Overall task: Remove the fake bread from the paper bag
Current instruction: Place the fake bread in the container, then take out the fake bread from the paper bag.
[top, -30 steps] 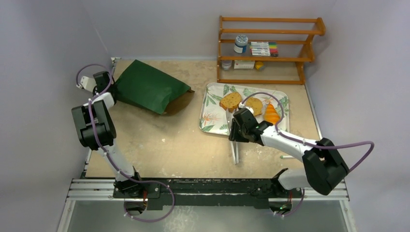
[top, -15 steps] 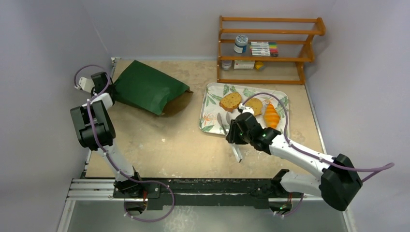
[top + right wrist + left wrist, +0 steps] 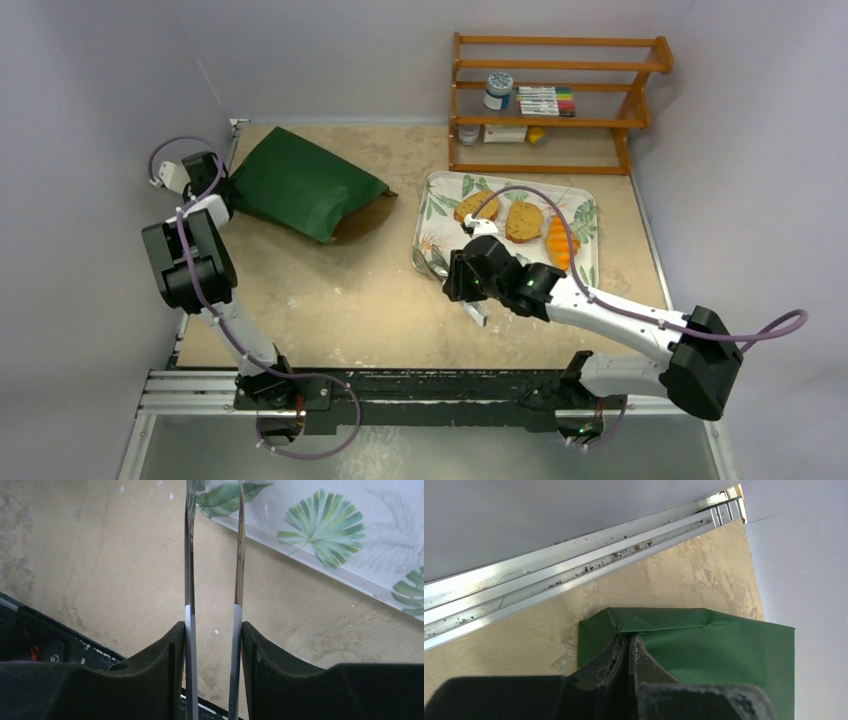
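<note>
Right hand (image 3: 214, 636), clamping tongs (image 3: 189, 555), swings closer to the paper bag (image 3: 300, 185) the left hand (image 3: 628, 639) pinches, probably after more fake bread (image 3: 523, 222).

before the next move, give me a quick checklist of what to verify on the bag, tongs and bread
1. Left jaws pinch the paper bag at its closed end: ok.
2. Right jaws grip the tongs squarely: ok.
3. Tong blades apart, nothing between them in the wrist view: ok.
4. Bag mouth open, facing the tray: ok.
5. Three pieces of fake bread lie on the tray: ok.
6. More bread inside the bag: cannot tell.
</note>
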Robot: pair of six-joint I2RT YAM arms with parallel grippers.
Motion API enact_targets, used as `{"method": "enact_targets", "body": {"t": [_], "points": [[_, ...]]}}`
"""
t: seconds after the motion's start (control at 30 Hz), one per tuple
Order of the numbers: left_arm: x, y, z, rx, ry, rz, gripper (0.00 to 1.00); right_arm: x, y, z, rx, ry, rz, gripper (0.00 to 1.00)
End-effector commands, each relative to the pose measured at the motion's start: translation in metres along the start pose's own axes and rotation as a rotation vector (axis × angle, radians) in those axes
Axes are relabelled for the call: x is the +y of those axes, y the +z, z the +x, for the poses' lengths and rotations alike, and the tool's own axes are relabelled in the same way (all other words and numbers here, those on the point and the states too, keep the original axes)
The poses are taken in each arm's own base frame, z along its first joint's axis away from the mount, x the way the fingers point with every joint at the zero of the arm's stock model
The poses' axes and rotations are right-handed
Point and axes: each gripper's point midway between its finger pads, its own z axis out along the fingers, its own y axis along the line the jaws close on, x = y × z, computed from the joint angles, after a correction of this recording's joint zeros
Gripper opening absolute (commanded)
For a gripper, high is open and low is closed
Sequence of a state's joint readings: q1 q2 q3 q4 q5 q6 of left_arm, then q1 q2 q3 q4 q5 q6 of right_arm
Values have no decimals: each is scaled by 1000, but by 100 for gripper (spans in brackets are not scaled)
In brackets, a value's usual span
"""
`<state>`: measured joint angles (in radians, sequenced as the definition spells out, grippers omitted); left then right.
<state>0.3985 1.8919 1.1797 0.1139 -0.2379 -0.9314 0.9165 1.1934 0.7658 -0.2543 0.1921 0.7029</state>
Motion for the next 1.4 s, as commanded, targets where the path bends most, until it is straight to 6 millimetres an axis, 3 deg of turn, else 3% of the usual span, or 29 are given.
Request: {"method": "enact_targets", "body": {"t": [0.0,0.23,0.5,0.9,1.37], "points": [[-1,-10,-17,-21,32,17,0,26,-8,-37,-106,-13,-54,43],[1,-6,-16,-7,36,28,0,39,-2,-50,-134,-53,-75,43],[0,-4,-15,11,62,43,0,57,-7,-78,-211,-94,-108,43],[8,-4,-16,23,73,41,0,100,19,-101,-213,-147,-195,42],[7,-6,-15,30,56,55,0,129,52,-110,-209,-180,-254,43]]}}
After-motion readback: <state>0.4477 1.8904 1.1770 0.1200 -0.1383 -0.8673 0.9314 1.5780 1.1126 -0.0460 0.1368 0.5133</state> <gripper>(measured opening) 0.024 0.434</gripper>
